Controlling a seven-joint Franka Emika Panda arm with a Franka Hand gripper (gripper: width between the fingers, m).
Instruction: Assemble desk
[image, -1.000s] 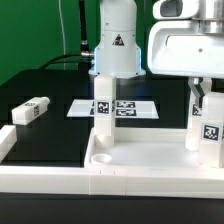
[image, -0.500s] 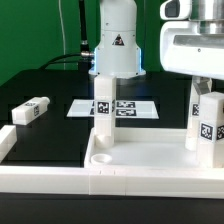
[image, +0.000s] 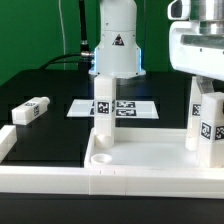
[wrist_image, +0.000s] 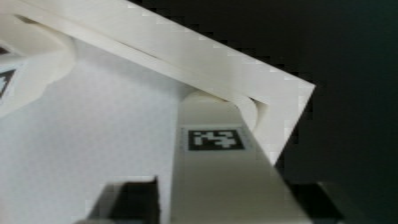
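The hand (wrist_image: 222, 204) has let go. Pointing down, its fingers (wrist_image: 134, 206) stand apart astride the upright leg (image: 211, 128) in the tabletop (image: 140, 179) corner.

We count one tabletop (image: 150, 181), four legs (image: 102, 122), one marker board (image: 136, 108) and one long white rail (image: 40, 180).

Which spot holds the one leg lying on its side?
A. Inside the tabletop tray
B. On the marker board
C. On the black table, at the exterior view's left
C: the leg lies on the table, apart from the tabletop and the marker board.
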